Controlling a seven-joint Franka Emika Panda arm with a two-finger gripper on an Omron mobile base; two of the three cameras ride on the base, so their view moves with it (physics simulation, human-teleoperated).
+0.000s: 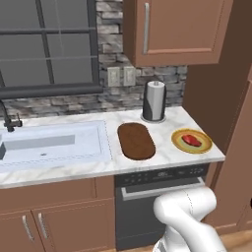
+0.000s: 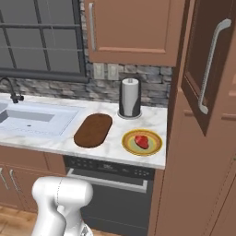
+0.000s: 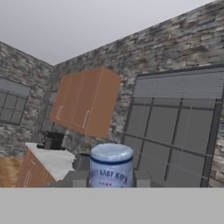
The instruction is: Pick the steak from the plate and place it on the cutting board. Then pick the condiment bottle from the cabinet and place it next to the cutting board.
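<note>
The gripper [image 3: 111,181] pinched the condiment bottle [image 3: 111,165]; the steak [image 1: 192,141] lay on the plate [image 1: 178,137], right of the cutting board [image 1: 136,141].

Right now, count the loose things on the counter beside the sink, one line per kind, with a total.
Board: 1
Plate: 1
Steak: 1
Paper towel roll: 1
Total: 4
</note>
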